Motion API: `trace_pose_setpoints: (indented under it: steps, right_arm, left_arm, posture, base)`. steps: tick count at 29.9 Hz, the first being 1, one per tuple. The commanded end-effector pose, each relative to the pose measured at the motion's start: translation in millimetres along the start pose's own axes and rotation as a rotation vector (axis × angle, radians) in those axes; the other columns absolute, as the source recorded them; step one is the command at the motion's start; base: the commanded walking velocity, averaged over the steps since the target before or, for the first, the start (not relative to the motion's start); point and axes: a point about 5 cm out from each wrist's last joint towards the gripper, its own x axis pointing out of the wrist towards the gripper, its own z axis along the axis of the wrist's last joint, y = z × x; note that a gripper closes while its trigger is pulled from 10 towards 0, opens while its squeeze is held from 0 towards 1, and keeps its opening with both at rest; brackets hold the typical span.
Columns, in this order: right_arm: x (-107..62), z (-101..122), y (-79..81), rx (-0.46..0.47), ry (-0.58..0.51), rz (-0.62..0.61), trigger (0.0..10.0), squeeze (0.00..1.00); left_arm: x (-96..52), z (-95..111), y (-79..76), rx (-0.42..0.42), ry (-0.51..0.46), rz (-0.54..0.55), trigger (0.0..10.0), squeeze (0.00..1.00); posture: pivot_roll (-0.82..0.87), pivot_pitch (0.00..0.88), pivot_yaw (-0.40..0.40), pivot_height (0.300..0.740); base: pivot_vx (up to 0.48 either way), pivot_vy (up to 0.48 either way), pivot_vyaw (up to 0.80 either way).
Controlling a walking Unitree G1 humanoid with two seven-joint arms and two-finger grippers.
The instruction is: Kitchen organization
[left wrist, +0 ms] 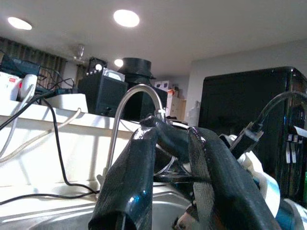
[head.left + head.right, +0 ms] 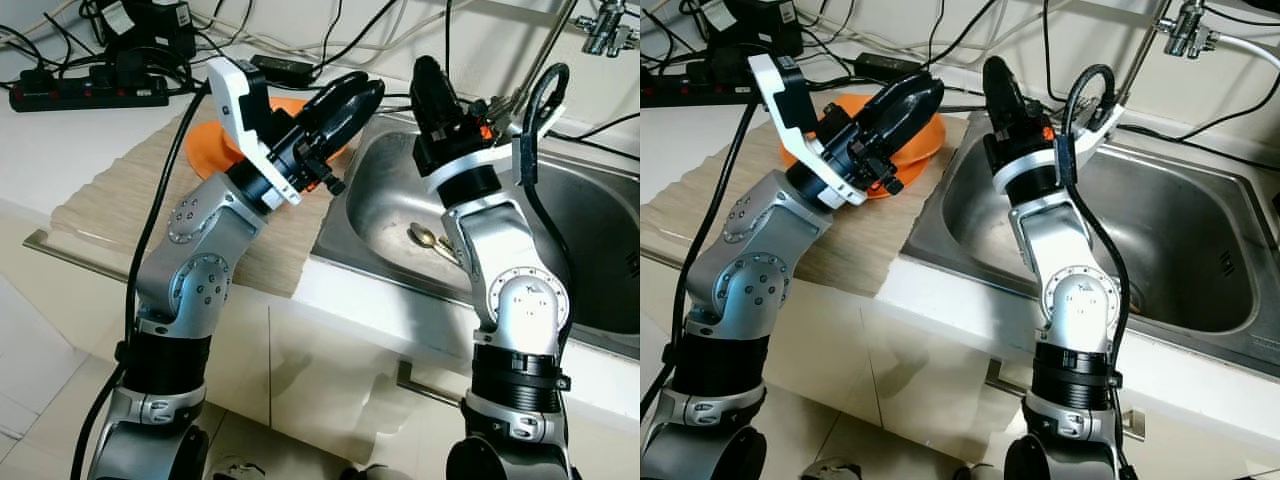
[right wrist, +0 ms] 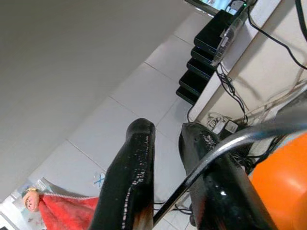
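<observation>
Stacked orange bowls lie on a beige ribbed mat (image 2: 120,200) on the counter, left of a steel sink (image 2: 590,230). Two spoons (image 2: 428,238) rest on the sink floor. My left gripper (image 2: 365,92) is raised above the bowls' right edge, pointing toward the sink, fingers partly open and holding nothing. My right gripper (image 2: 428,68) points up over the sink's back left corner, also partly open and holding nothing. From the right wrist, the bowls show beside the fingers (image 3: 139,158).
A faucet (image 2: 610,25) stands behind the sink at the right. A black power strip (image 2: 90,92) and several cables lie along the back of the counter. Cabinet fronts with a metal handle (image 2: 430,385) run below the counter edge.
</observation>
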Motion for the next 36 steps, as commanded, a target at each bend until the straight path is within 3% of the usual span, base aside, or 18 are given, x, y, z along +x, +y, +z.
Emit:
trace_pose_setpoints:
  steps: [1, 11, 12, 13, 19, 26, 30, 32, 33, 34, 35, 36]
  right_arm:
    - [5.0, -7, 0.3, 0.036, 0.003, -0.008, 0.0, 0.0]
    - [6.0, -6, -0.6, 0.034, 0.0, -0.011, 0.0, 0.0]
    - [5.9, -5, -0.9, 0.032, -0.001, -0.013, 0.0, 0.0]
    - [5.8, -5, -1.1, 0.031, -0.002, -0.014, 0.0, 0.0]
    - [5.9, 2, -5.0, 0.0, -0.021, -0.029, 0.0, 0.0]
    - [8.7, 23, -14.2, -0.099, -0.068, -0.062, 0.0, 0.0]
    - [20.9, 59, -23.6, -0.514, -0.074, -0.114, 0.0, 0.0]
    - [26.4, 69, -27.8, -0.646, -0.052, -0.143, 0.0, 0.0]
    - [29.9, 74, -32.7, -0.729, -0.032, -0.173, 0.0, 0.0]
    - [29.9, 74, -32.7, -0.729, -0.032, -0.173, 0.0, 0.0]
    - [37.4, 87, -51.7, -1.017, 0.063, -0.29, 10.0, 0.0]
    - [38.2, 90, -57.0, -1.101, 0.097, -0.318, 10.0, 0.0]
  left_arm:
    - [4.3, 4, -4.3, 0.026, -0.016, -0.025, 0.0, 0.0]
    - [4.8, 3, -2.0, 0.065, -0.008, 0.007, 0.0, 0.0]
    - [4.7, 2, -0.5, 0.078, -0.002, 0.022, 10.0, 0.18]
    - [4.7, 2, 0.5, 0.085, 0.002, 0.031, 10.0, 1.0]
    - [1.0, 2, 3.4, 0.094, 0.01, 0.036, 10.0, 1.0]
    - [-2.2, 9, 10.0, 0.127, 0.0, 0.076, 10.0, 1.0]
    - [-11.6, 14, 22.6, 0.253, 0.066, 0.131, 10.0, 1.0]
    - [-16.3, 14, 25.9, 0.293, 0.111, 0.134, 10.0, 0.98]
    - [-19.7, 13, 26.7, 0.315, 0.148, 0.123, 10.0, 0.09]
    - [-19.7, 13, 26.7, 0.315, 0.148, 0.123, 10.0, 0.09]
    - [-29.6, 12, 27.7, 0.376, 0.238, 0.097, 10.0, 0.0]
    - [-32.4, 12, 27.7, 0.393, 0.26, 0.088, 10.0, 0.0]
  posture:
    - [0.01, 0.001, -0.058, 0.74]
    - [0.01, 0.002, -0.058, 0.74]
    - [0.01, 0.002, -0.058, 0.74]
    - [0.01, 0.002, -0.058, 0.74]
    - [0.01, 0.004, -0.056, 0.74]
    - [0.02, 0.011, -0.056, 0.74]
    - [0.03, 0.026, -0.059, 0.74]
    - [0.04, 0.032, -0.06, 0.74]
    - [0.04, 0.034, -0.06, 0.74]
    - [0.04, 0.034, -0.06, 0.74]
    - [0.05, 0.045, -0.064, 0.74]
    - [0.05, 0.045, -0.064, 0.74]
  base:
    - [0.0, 0.0, 0.0]
    - [0.0, 0.0, 0.0]
    - [0.0, 0.0, 0.0]
    - [0.0, 0.0, 0.0]
    - [0.0, 0.0, 0.0]
    - [0.0, 0.0, 0.0]
    - [0.0, 0.0, 0.0]
    - [0.0, 0.0, 0.0]
    - [0.0, 0.0, 0.0]
    - [0.0, 0.0, 0.0]
    - [0.0, 0.0, 0.0]
    - [0.0, 0.0, 0.0]
